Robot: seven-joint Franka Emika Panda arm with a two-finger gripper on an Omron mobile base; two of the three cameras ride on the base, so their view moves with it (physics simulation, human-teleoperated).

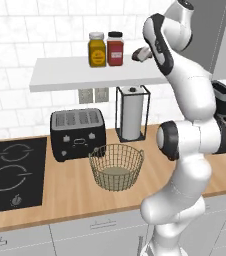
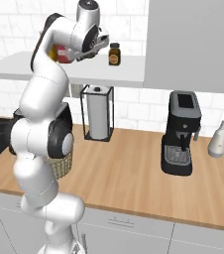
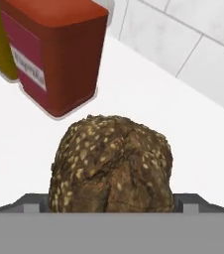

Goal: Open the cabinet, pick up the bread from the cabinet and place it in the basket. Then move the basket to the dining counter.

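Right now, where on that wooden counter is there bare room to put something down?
Free: the light wooden counter between the black-framed paper towel holder and the black coffee machine, and the strip in front of the tan wire basket. Crowded: the black toaster, basket and towel holder stand close together beside the black hob.

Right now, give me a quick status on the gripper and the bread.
Gripper closed, jaws holding the bread. Bread is held just above white shelf. Red jar close beside it. Basket waits on the counter below.
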